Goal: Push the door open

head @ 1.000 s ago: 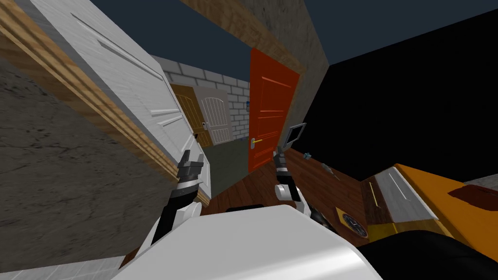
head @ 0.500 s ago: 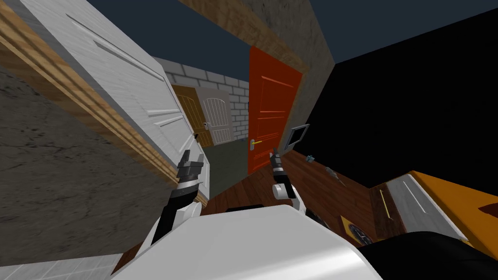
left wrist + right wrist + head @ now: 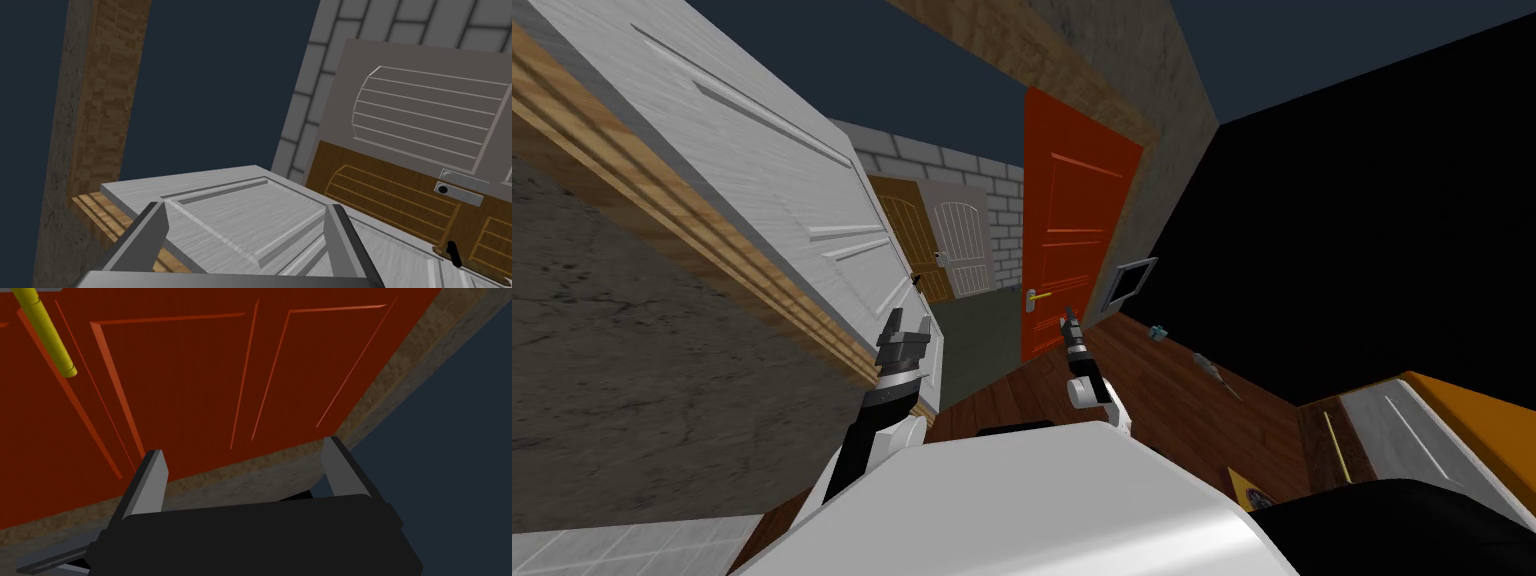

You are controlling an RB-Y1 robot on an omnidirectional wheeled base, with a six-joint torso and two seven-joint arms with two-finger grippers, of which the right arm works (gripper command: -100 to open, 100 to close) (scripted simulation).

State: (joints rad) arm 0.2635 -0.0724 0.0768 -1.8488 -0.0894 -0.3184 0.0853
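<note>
Where the wooden floor point(image 3: 1172, 410) runs up to the red door point(image 3: 1067, 220), the right tool point(image 3: 1068, 322) is raised before that door's lower panels, just beside its yellow lever handle point(image 3: 1039, 295), fingers spread apart and holding nothing; whether they touch the door I cannot tell. Left of the red door, the left tool point(image 3: 910, 320) is likewise released, poised over the face of a white panelled door point(image 3: 772, 190). Farther off, past the red door's handle edge, a grey block wall point(image 3: 952, 165) carries a brown door point(image 3: 907, 235) and a pale door point(image 3: 959, 240).
</note>
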